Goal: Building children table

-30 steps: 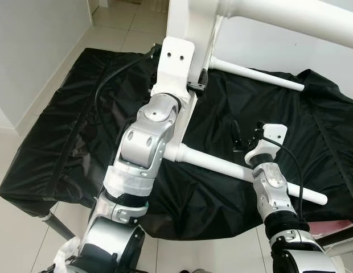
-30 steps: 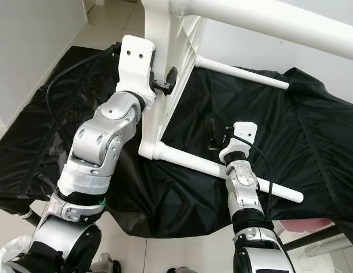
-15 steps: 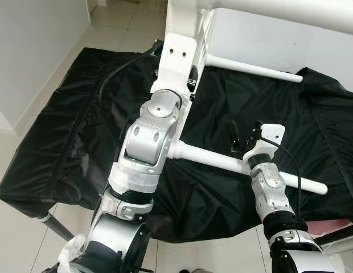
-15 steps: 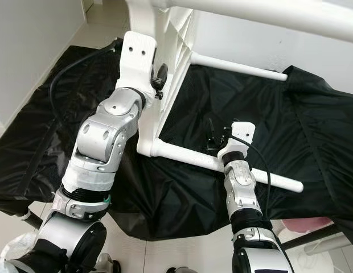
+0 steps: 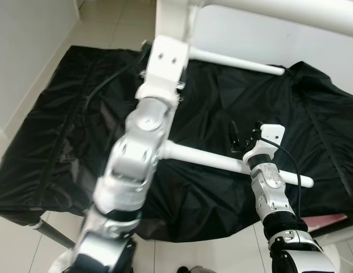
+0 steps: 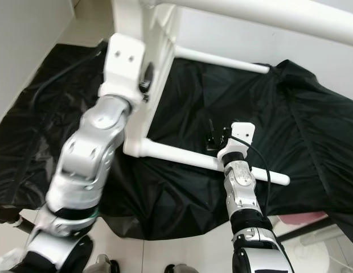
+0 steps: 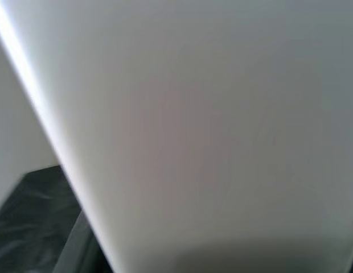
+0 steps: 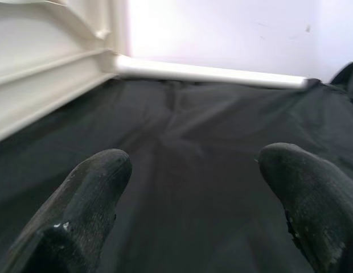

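While I look for lettering, I find none I can read on the white table parts, the arms or the cloth.

My left arm is raised, and its left gripper (image 6: 147, 74) sits against the upright end panel of the children table (image 6: 156, 68), which lies tipped over on the black cloth (image 5: 68, 114). I cannot tell from the head views whether those fingers are spread or pressed on the panel; only a dark tip shows beside the white wrist housing, which has two small holes. The left wrist view gives me a blurred white surface very close up, with a strip of dark cloth at one corner.

I count three round white legs: one (image 5: 222, 162) running out from the panel's lower end across the cloth, one (image 5: 236, 61) farther back, and a thick one (image 5: 279, 10) along the top of the head views.

My right gripper (image 5: 245, 135) hovers over the cloth just beyond the nearest leg, with its two black fingers (image 8: 85, 199) spread apart and nothing between them. Through its wrist camera I see the ribbed inside of the panel and the far leg lying along the cloth.

The cloth covers a low stand on a pale tiled floor (image 5: 108, 23), and a pink object (image 6: 304, 219) peeks out at its near right edge.
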